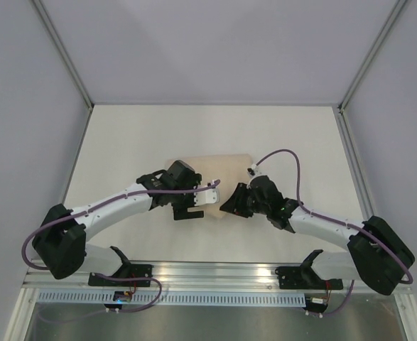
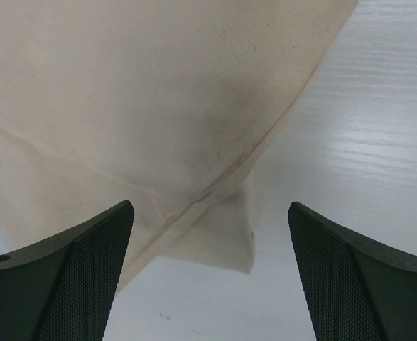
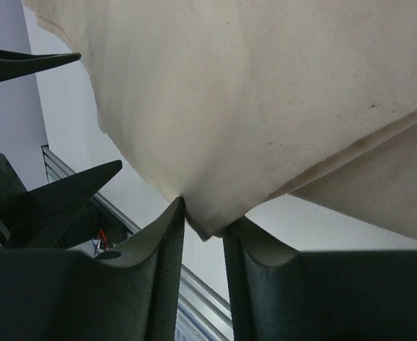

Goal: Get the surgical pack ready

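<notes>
The tan wrap sheet (image 1: 212,169) lies folded into a bundle at the middle of the white table. The steel tray, clamps, tweezers, gauze pads and packets do not show in any view. My left gripper (image 1: 187,212) is open and empty at the bundle's near left edge. In the left wrist view its jaws (image 2: 209,207) stand wide apart over a folded corner of the wrap (image 2: 144,92). My right gripper (image 1: 231,202) is at the bundle's near right corner. In the right wrist view it (image 3: 207,217) is shut on a corner of the wrap (image 3: 265,92), which hangs lifted above the table.
The white table (image 1: 300,142) is bounded by grey enclosure walls and corner posts. An aluminium rail (image 1: 215,273) runs along the near edge by the arm bases. The left arm's open fingers (image 3: 59,192) show at the left of the right wrist view.
</notes>
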Motion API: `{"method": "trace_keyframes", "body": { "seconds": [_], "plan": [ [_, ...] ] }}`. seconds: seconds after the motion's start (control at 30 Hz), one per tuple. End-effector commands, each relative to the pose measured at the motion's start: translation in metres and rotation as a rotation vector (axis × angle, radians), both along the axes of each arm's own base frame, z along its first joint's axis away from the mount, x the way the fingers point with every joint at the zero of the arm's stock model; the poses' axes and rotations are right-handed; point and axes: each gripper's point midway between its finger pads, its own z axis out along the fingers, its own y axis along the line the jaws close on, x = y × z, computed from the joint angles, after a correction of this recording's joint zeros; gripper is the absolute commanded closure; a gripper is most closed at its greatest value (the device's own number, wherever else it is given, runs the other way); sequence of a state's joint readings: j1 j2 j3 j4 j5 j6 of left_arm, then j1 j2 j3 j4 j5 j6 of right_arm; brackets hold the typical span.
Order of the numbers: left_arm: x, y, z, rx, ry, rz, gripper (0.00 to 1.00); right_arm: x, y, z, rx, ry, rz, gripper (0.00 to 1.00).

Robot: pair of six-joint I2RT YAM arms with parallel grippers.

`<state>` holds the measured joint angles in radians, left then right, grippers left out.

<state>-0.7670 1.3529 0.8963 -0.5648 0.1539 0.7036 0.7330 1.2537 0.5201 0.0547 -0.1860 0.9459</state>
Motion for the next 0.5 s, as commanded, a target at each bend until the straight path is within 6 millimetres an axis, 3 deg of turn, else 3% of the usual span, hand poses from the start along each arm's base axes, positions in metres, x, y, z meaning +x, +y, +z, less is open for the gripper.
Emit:
{"method": "trace_keyframes", "body": {
  "seconds": [0.0, 0.03, 0.13, 0.3, 0.4, 0.47],
  "plan": [
    [0.015, -0.011, 0.002, -0.016, -0.081, -0.017, 0.02, 0.005, 0.014, 0.011, 0.078, -0.03, 0.0, 0.72],
    [0.016, -0.011, 0.0, -0.015, -0.087, -0.018, 0.03, 0.004, 0.014, 0.011, 0.082, -0.025, -0.001, 0.83],
    [0.018, -0.013, -0.002, -0.014, -0.096, -0.011, 0.03, -0.004, 0.013, 0.013, 0.098, -0.008, 0.017, 0.99],
    [0.019, -0.015, -0.008, -0.002, -0.086, -0.012, 0.03, -0.03, 0.009, 0.007, 0.06, 0.094, 0.103, 1.0],
    [0.018, -0.016, -0.013, 0.009, -0.074, -0.011, 0.03, -0.037, 0.009, -0.017, 0.01, 0.149, 0.148, 1.0],
    [0.016, -0.016, -0.016, 0.016, -0.064, -0.013, 0.03, -0.034, 0.008, -0.043, -0.026, 0.186, 0.148, 1.0]
  ]
}}
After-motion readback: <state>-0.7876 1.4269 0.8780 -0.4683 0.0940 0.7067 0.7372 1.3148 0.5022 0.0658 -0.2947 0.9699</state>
